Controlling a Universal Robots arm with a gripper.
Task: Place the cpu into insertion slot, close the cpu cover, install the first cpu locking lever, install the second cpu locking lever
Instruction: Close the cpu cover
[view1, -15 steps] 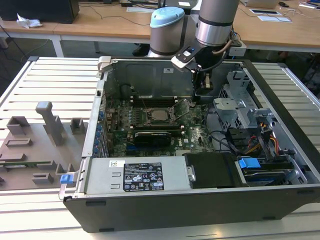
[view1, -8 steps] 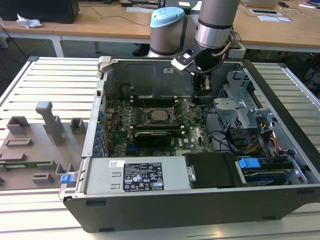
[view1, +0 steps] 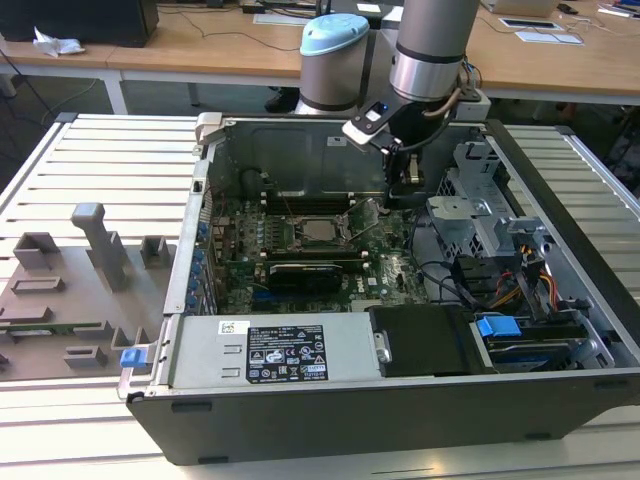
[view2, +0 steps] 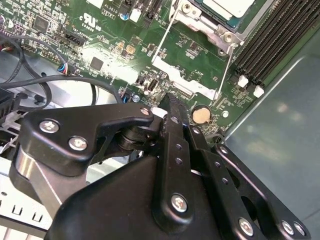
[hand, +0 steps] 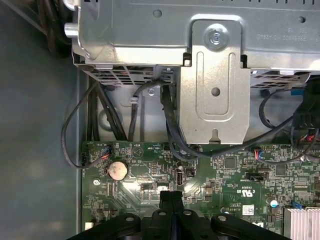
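Note:
The cpu (view1: 322, 231) lies flat in the insertion slot (view1: 305, 222) at the middle of the green board, its pale metal top (view2: 227, 7) showing. The silver cpu cover (view2: 216, 31) stands open on the side toward my gripper. The cover's two thin sides run from the socket toward my fingers; one lever stands up at a slant (view1: 368, 226). My gripper (view1: 397, 190) hangs above the board, toward the exterior view's right of the socket. Its black fingertips (view2: 172, 102) are pressed together with nothing between them, seen in both wrist views, and they sit close to a coin battery (hand: 118, 170).
A black card (view1: 310, 272) lies in front of the socket. The grey power supply (view1: 290, 350) fills the case's front. A metal drive cage (view1: 470, 215) and cable bundles (view1: 500, 285) crowd the exterior view's right. Memory slots (view2: 270, 40) border the socket. Grey fixtures (view1: 90, 250) stand outside the case.

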